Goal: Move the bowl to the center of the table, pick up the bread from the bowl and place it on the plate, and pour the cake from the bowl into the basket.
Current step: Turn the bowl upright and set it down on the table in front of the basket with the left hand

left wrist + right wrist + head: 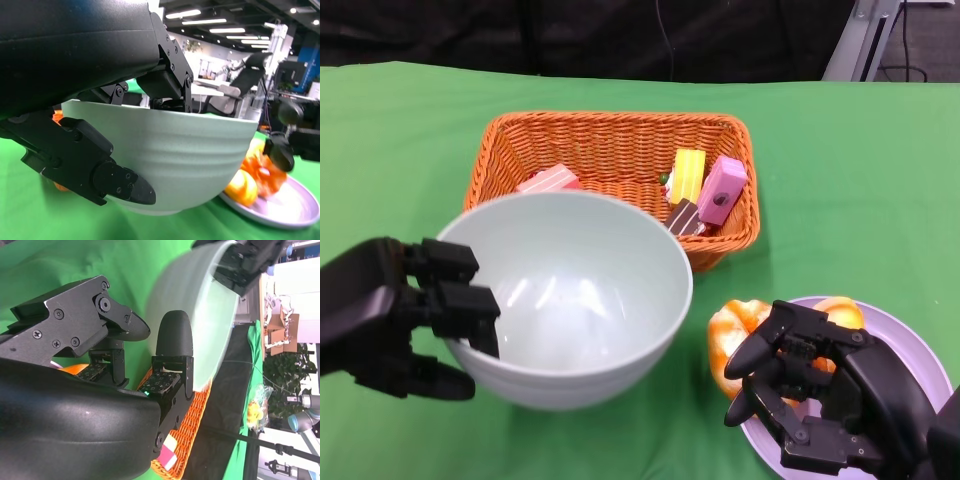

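The pale green bowl (570, 300) (185, 160) is upright and empty in front of the orange basket (610, 150). My left hand (410, 310) grips its left rim, fingers (165, 85) inside and thumb outside. Several cake pieces lie in the basket: pink-white (550, 180), yellow (687, 175), pink (722, 188) and brown (682, 218). The orange bread (738, 335) (255, 175) lies on the left edge of the purple plate (910, 345) (285, 210). My right hand (820, 390) hovers over the plate beside the bread, its fingers (172, 335) apart and holding nothing.
Green cloth covers the table (850, 170). Basket (192, 425), bowl (200, 315) and plate stand close together. In the right wrist view my left hand (250, 260) shows on the bowl's rim. The table's far edge meets a dark backdrop.
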Controlling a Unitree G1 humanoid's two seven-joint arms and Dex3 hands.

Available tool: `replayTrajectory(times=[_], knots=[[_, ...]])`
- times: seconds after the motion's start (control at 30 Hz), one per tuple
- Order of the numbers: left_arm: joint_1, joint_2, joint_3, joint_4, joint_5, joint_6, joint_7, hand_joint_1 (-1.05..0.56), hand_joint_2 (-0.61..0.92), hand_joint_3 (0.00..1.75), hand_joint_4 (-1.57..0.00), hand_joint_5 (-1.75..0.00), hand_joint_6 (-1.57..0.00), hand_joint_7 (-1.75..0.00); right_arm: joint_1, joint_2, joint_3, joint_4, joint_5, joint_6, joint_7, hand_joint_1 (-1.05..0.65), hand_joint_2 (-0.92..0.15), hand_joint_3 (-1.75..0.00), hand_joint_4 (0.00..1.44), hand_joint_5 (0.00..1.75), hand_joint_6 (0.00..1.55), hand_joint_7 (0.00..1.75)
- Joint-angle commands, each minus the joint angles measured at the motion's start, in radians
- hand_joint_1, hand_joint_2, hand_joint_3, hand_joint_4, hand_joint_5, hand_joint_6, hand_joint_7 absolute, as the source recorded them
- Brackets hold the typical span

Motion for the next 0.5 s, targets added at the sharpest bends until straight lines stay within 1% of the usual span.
replayTrajectory(times=[0.03, 0.17, 0.3, 0.4, 0.5], knots=[[0.014, 0.037, -0.009, -0.012, 0.1, -0.008, 0.133, -0.16, 0.85, 0.07, -0.86, -1.6, -0.93, -1.08, 0.003, -0.006, -0.008, -0.005, 0.001, -0.007, -0.005, -0.12, -0.66, -0.92, 0.72, 1.27, 0.66, 1.24], [0.017, 0.061, -0.025, -0.004, 0.27, -0.008, 0.297, -0.18, 0.84, 0.04, -0.86, -1.61, -0.94, -1.06, 0.004, -0.006, -0.007, -0.008, -0.002, -0.008, -0.005, -0.11, -0.67, -0.91, 0.72, 1.27, 0.66, 1.23], [0.01, 0.079, -0.035, 0.001, 0.449, -0.008, 0.468, -0.17, 0.83, 0.02, -0.83, -1.63, -0.88, -1.14, 0.004, -0.006, -0.008, -0.008, -0.001, -0.009, -0.004, -0.1, -0.67, -0.91, 0.72, 1.28, 0.66, 1.24], [-0.004, 0.092, -0.059, 0.006, 0.587, 0.015, 0.607, -0.15, 0.86, 0.01, -0.82, -1.69, -0.76, -1.41, 0.007, -0.001, -0.005, -0.018, -0.002, 0.003, -0.013, -0.1, -0.66, -0.9, 0.72, 1.28, 0.66, 1.24], [-0.015, 0.125, -0.149, -0.015, 0.737, 0.099, 0.827, -0.11, 0.87, 0.01, -0.79, -1.71, -0.68, -1.54, 0.007, -0.001, -0.004, -0.02, 0.0, 0.004, -0.013, -0.1, -0.67, -0.9, 0.72, 1.28, 0.66, 1.24]])
